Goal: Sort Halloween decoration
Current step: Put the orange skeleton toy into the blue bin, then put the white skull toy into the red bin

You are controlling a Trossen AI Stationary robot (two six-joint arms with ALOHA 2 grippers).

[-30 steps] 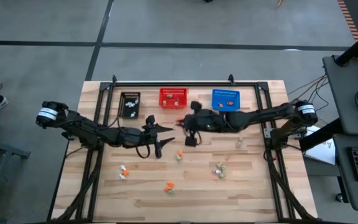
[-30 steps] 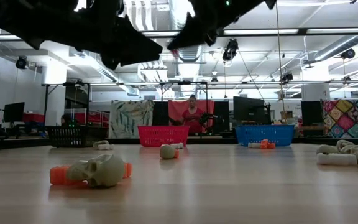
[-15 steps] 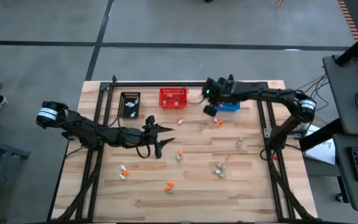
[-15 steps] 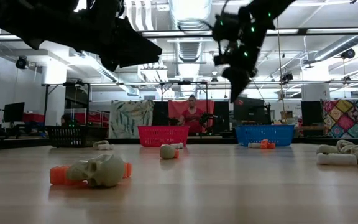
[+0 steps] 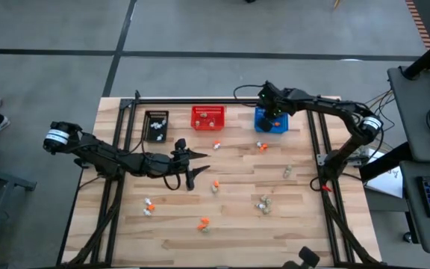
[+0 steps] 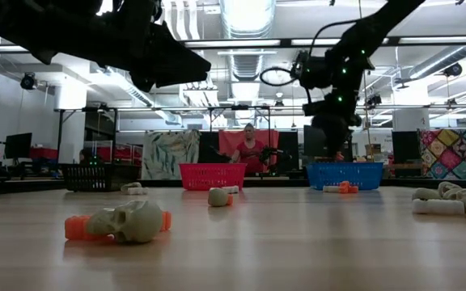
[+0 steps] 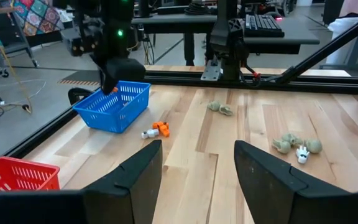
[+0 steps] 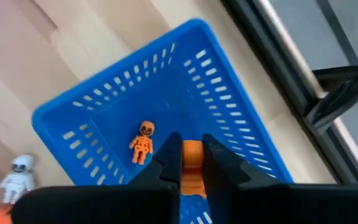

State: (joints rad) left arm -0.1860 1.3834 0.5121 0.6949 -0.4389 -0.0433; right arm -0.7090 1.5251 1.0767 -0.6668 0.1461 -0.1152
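Black basket (image 5: 156, 125), red basket (image 5: 207, 117) and blue basket (image 5: 270, 119) line the table's (image 5: 237, 224) twelve o'clock edge; a person (image 6: 252, 150) sits beyond.

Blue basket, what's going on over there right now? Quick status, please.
Right gripper shut on an orange trinket, over the blue basket. One orange skeleton already inside. Left gripper open, waiting mid-table. Nothing in the way.

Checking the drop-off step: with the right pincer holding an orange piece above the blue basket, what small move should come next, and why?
Probably open the right pincer to release. It is shut on an orange trinket directly over the blue basket, where an orange skeleton figure already lies, so the piece should drop in with its match.
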